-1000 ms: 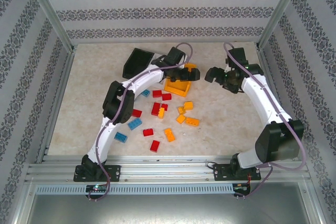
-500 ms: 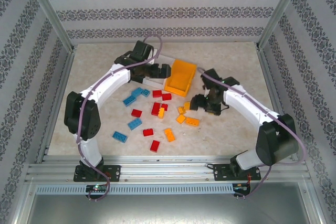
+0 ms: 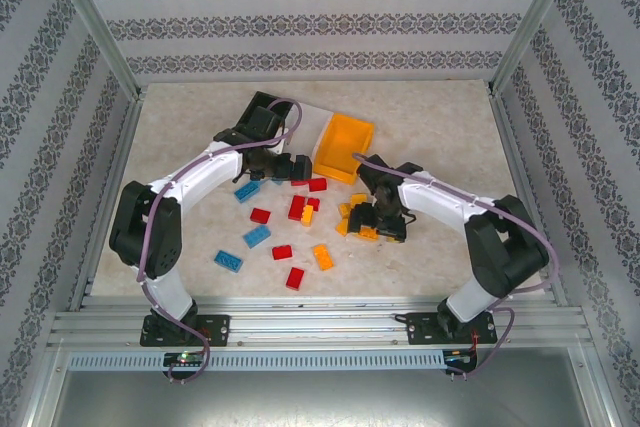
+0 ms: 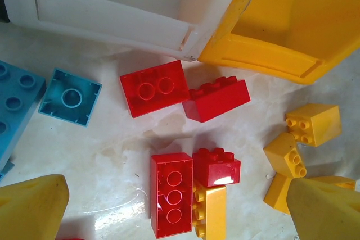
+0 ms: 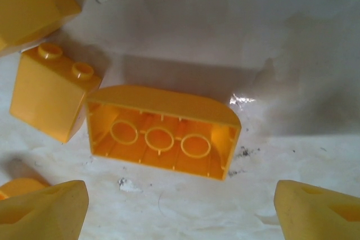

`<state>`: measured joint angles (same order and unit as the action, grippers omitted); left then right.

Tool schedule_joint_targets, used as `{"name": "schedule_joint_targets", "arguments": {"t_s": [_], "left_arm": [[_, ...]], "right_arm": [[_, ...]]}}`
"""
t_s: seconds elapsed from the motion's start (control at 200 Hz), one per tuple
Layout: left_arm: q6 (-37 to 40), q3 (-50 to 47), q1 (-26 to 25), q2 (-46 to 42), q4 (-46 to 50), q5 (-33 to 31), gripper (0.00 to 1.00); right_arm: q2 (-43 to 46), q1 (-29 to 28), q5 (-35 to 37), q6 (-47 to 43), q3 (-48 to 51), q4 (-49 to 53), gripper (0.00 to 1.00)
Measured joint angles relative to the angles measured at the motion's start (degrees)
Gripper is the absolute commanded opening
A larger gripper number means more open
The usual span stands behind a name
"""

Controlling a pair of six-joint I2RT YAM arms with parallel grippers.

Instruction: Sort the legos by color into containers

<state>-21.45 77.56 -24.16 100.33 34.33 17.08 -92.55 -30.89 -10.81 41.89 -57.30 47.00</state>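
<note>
On the table (image 3: 440,127), the legos (image 3: 283,252) lie scattered.
We see the left gripper (image 4: 180,209) released, spread above red bricks (image 4: 153,87) beside the white bin (image 4: 112,4) and orange bin (image 4: 292,21); the right gripper (image 5: 180,206) also gapes, grasping nothing, an overturned orange brick (image 5: 163,133) before it.

In the left wrist view, the top edge cuts off the white container (image 4: 129,4) and the orange container (image 4: 292,37); the left edge cuts off a blue brick (image 4: 14,105). In the right wrist view, the top-left corner cuts off a yellow brick (image 5: 28,4).
</note>
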Motion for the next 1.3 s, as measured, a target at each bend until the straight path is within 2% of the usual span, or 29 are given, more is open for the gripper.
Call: {"name": "schedule_joint_targets", "arguments": {"t_s": [0.25, 0.525, 0.759, 1.089, 1.304], "left_arm": [[0.0, 0.0, 0.0, -0.1, 0.0, -0.1, 1.00], [0.0, 0.6, 0.0, -0.1, 0.6, -0.6, 1.00], [0.0, 0.7, 0.0, -0.1, 0.9, -0.7, 1.00], [0.0, 1.8, 0.2, 0.9, 0.8, -0.6, 1.00], [-0.2, 1.9, 0.3, 1.8, -0.2, 0.8, 1.00]], "right_arm": [[-5.1, 0.0, 0.0, 0.0, -2.4, -1.4, 0.83], [-7.2, 0.4, 0.3, 0.2, -3.1, -1.8, 0.62], [-7.1, 1.6, 0.9, 0.4, -3.3, -1.7, 0.55], [-0.8, 3.5, 3.5, -0.2, -4.2, 2.1, 0.55], [1.0, 6.5, 5.1, -2.7, -13.2, 7.1, 0.55]]}}
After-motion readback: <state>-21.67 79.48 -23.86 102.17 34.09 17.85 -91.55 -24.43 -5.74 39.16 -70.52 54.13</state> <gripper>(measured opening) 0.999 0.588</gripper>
